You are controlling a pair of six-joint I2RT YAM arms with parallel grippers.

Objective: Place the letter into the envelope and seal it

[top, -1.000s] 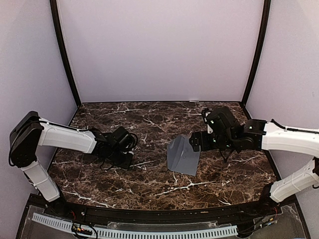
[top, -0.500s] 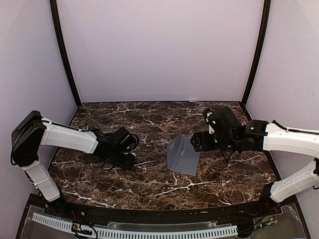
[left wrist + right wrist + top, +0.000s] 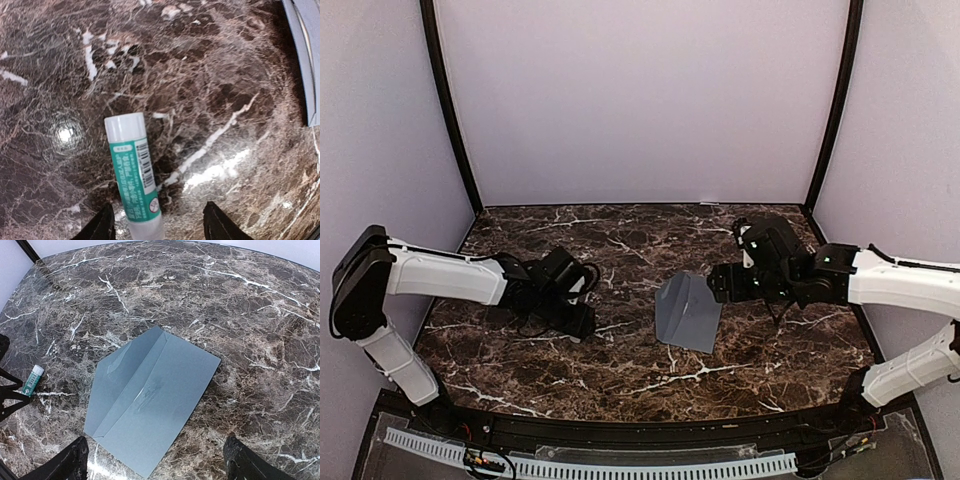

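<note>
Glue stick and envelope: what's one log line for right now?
left gripper: open over glue stick | glue stick: lying on table | right gripper: open near envelope | envelope: flap open | letter: not seen

The envelope [image 3: 686,312] lies flat on the table [image 3: 620,240], with the glue stick [image 3: 134,175] well apart to its left.

Glue stick [image 3: 134,175]: white cap, green label with barcode, lying flat on the table. Its base end sits between the fingertips of the left claw [image 3: 159,227], nearer one finger than the other; the cap points away from the claw. Table [image 3: 215,90]: dark brown marble, white veining, glossy, with a lamp glare spot ahead of the claw, beside the cap.
</note>
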